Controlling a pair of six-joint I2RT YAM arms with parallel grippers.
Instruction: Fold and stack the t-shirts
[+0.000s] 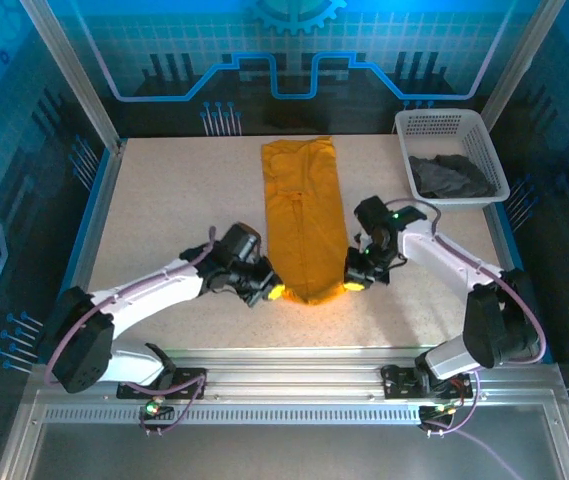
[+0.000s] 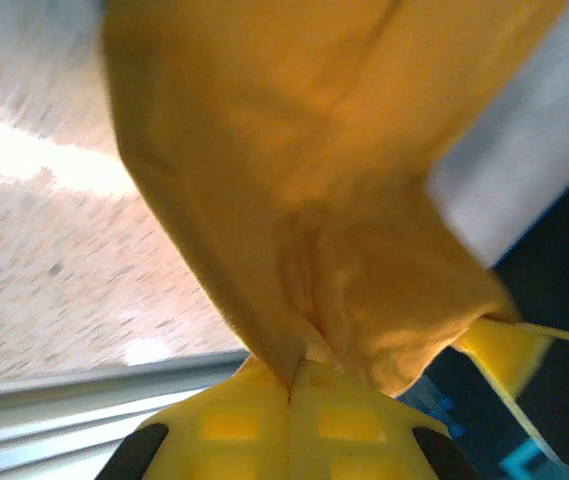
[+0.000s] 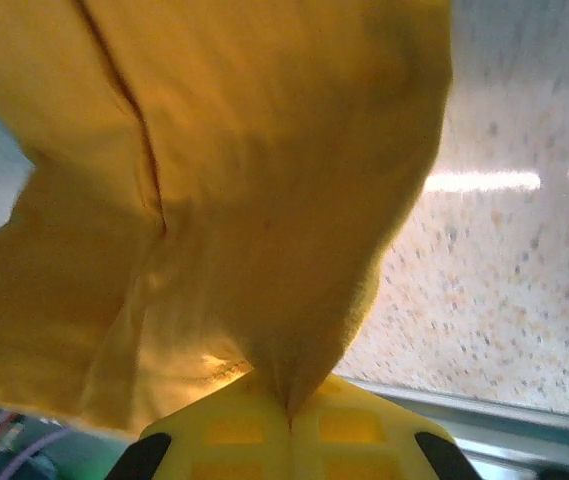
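While the left gripper (image 1: 276, 292) and right gripper (image 1: 354, 285) clamp its near corners, the orange shirt (image 1: 304, 215) lies as a long strip on the table (image 1: 164, 200).
Soft, light cloth that will likely sag between holds, so corners suit best; the grey shirt (image 1: 451, 177) sits in the basket (image 1: 444, 118).
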